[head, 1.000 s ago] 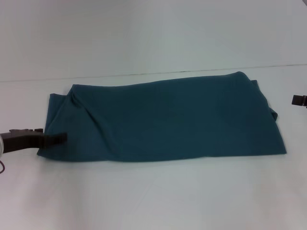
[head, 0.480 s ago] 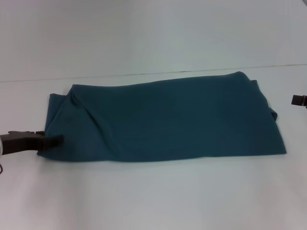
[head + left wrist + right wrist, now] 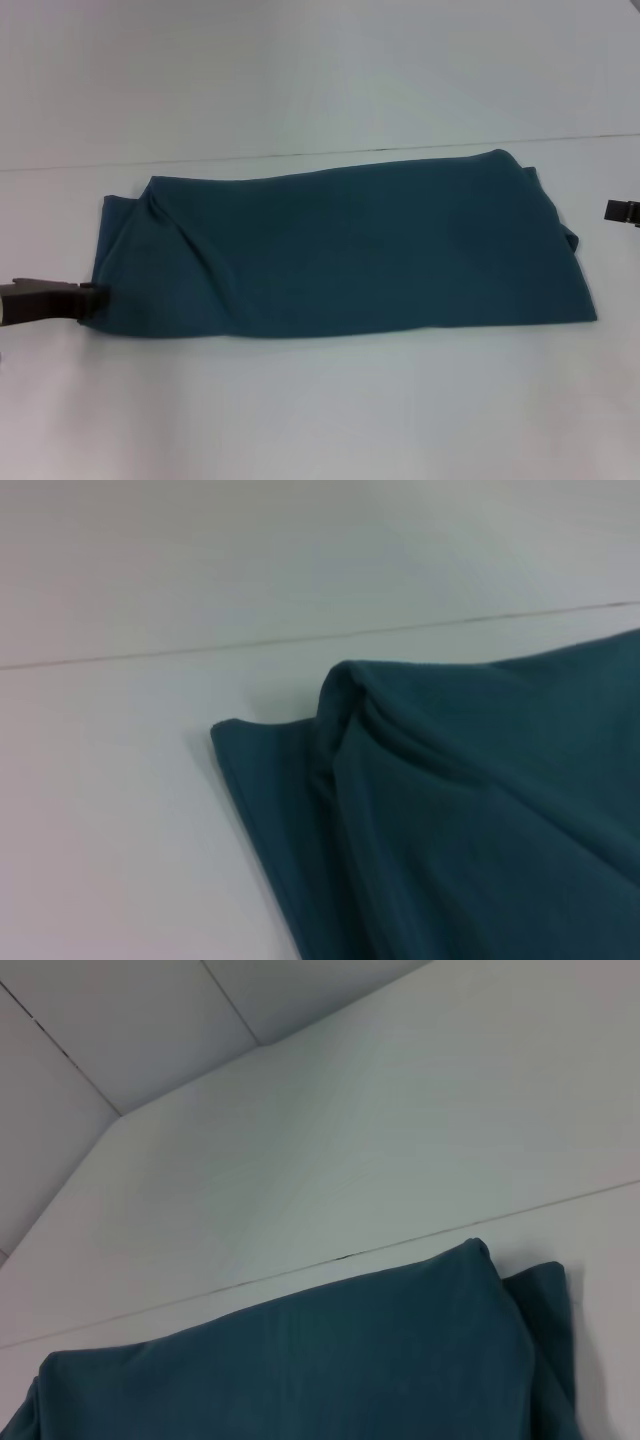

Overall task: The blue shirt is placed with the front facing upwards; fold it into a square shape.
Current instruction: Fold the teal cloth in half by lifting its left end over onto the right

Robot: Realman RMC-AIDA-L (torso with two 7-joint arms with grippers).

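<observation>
While the shirt [image 3: 340, 250] lay folded into a long band across the middle of the white desk [image 3: 320, 410], its plain teal side faced up and no lettering showed in any view. Its long edges ran left to right, the near edge fairly straight, the far edge rising a little toward the right. At the left end a lower layer stuck out beyond the upper fold, and a diagonal crease ran from the far left corner down toward the near edge; the left wrist view showed that corner [image 3: 340, 695] as a soft bunched ridge with a flat flap beside it. At the right end, a second layer peeked out past the top one, also seen in the right wrist view [image 3: 545, 1330]. The left end effector [image 3: 88, 297] sat low at the shirt's near left corner, its dark tip touching or just meeting the cloth edge; whether its fingers were spread or pressed together could not be told. The right end effector [image 3: 620, 211] showed only as a dark bit at the right edge, apart from the shirt, its state likewise unclear.
</observation>
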